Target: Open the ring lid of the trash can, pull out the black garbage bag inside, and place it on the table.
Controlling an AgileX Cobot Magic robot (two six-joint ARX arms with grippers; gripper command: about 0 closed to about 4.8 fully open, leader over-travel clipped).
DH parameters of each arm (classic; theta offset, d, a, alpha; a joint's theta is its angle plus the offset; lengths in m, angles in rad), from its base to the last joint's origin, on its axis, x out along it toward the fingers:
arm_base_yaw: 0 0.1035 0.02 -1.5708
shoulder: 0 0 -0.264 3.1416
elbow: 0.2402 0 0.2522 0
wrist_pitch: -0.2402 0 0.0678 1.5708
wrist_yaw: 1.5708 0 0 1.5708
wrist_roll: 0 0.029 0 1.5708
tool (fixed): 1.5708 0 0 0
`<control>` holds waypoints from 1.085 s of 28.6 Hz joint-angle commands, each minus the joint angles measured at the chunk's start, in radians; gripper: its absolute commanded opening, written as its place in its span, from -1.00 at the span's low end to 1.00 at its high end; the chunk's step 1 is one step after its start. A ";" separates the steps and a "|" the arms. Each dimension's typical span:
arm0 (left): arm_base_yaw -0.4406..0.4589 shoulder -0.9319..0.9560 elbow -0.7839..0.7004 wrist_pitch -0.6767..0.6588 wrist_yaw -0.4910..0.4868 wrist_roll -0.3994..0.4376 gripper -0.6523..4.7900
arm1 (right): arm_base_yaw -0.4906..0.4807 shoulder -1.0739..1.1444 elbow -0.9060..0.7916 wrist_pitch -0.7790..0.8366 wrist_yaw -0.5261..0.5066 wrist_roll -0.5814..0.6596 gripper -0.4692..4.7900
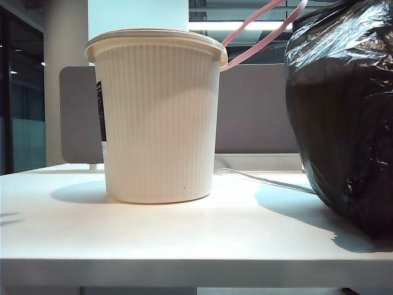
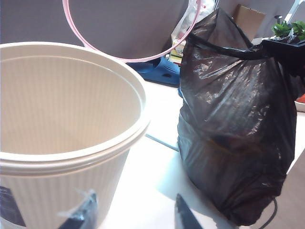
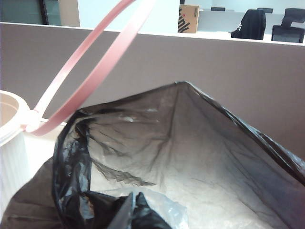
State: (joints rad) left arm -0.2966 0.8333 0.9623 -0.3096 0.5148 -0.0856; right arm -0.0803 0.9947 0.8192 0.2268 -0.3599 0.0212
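Observation:
The cream ribbed trash can (image 1: 156,123) stands on the white table (image 1: 184,236), and in the left wrist view its inside (image 2: 62,109) shows bare. Its pink ring lid (image 1: 258,34) is swung up on the hinge beside the can's rim. The black garbage bag (image 1: 344,110) is outside the can, to its right, and its bottom appears to rest on the table. My right gripper (image 3: 136,207) is shut on the bag's rim at its open mouth (image 3: 190,143). My left gripper (image 2: 136,214) hangs open beside the can's wall, holding nothing. Neither gripper shows in the exterior view.
A grey-brown partition (image 1: 258,110) runs behind the table. A white cable (image 1: 264,179) lies on the table between can and bag. Blue objects (image 2: 159,71) sit past the can. The table's thick front edge (image 1: 184,273) is close to the exterior camera.

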 commanded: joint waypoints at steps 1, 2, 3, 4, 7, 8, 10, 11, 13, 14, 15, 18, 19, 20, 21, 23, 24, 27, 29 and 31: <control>0.000 0.012 -0.010 0.032 0.003 0.004 0.00 | 0.002 0.008 0.002 0.014 -0.017 0.002 -0.83; 0.000 0.016 -0.011 0.033 0.003 0.004 0.00 | 0.002 0.012 0.002 0.015 -0.020 0.002 -0.83; 0.000 0.018 -0.011 0.033 0.003 0.004 0.00 | 0.002 0.012 0.002 0.014 -0.020 0.002 -0.83; 0.000 0.020 -0.011 0.034 0.003 0.003 0.00 | 0.002 0.012 0.002 0.014 -0.021 0.002 -0.83; 0.000 0.023 -0.011 0.034 0.003 0.003 0.00 | 0.002 0.011 0.002 0.017 -0.021 0.002 -0.83; 0.000 0.023 -0.011 0.034 0.003 0.003 0.00 | 0.002 0.011 0.002 0.017 -0.021 0.001 -0.83; 0.000 0.024 -0.011 0.034 0.005 0.003 0.00 | 0.002 0.011 0.002 0.016 -0.021 0.001 -0.83; 0.000 0.024 -0.011 0.034 0.005 0.003 0.00 | 0.002 0.011 0.002 0.016 -0.021 0.001 -0.82; 0.000 0.024 -0.011 0.034 0.005 0.002 0.00 | 0.002 0.011 0.002 0.017 -0.021 0.001 -0.82; 0.000 0.024 -0.011 0.033 0.005 0.000 0.00 | 0.002 0.011 0.002 0.017 -0.021 0.001 -0.82; 0.000 0.024 -0.011 0.032 0.005 0.000 0.00 | 0.002 0.011 0.002 0.016 -0.021 0.001 -0.82; 0.000 0.024 -0.011 0.027 0.005 0.000 0.00 | 0.002 0.011 0.002 0.016 -0.021 0.001 -0.78; 0.000 0.024 -0.011 0.026 0.006 0.000 0.00 | 0.002 0.011 0.002 0.016 -0.021 0.001 -0.73; 0.000 0.024 -0.011 0.025 0.005 0.000 0.00 | 0.002 0.011 0.002 0.016 -0.021 0.001 -0.70; 0.000 0.024 -0.011 0.023 0.006 0.000 0.00 | 0.002 0.011 0.002 0.016 -0.021 0.001 -0.66; 0.000 0.024 -0.011 0.019 0.006 0.000 0.00 | 0.002 0.011 0.002 0.016 -0.021 0.001 -0.60; 0.000 0.024 -0.011 0.017 0.006 0.000 0.00 | 0.002 0.011 0.002 0.016 -0.021 0.002 -0.58; 0.000 0.024 -0.011 0.009 0.011 0.000 0.00 | 0.002 0.011 0.002 0.016 -0.021 0.001 -0.42; 0.000 0.024 -0.011 0.007 0.029 0.000 0.00 | 0.001 0.011 0.002 0.016 -0.020 0.002 -0.33; 0.000 0.024 -0.011 0.005 0.031 0.000 0.00 | 0.001 0.011 0.002 0.016 -0.020 0.002 -0.23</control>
State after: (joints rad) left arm -0.2962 0.8581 0.9497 -0.3096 0.5346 -0.0860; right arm -0.0795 1.0096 0.8192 0.2264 -0.3782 0.0216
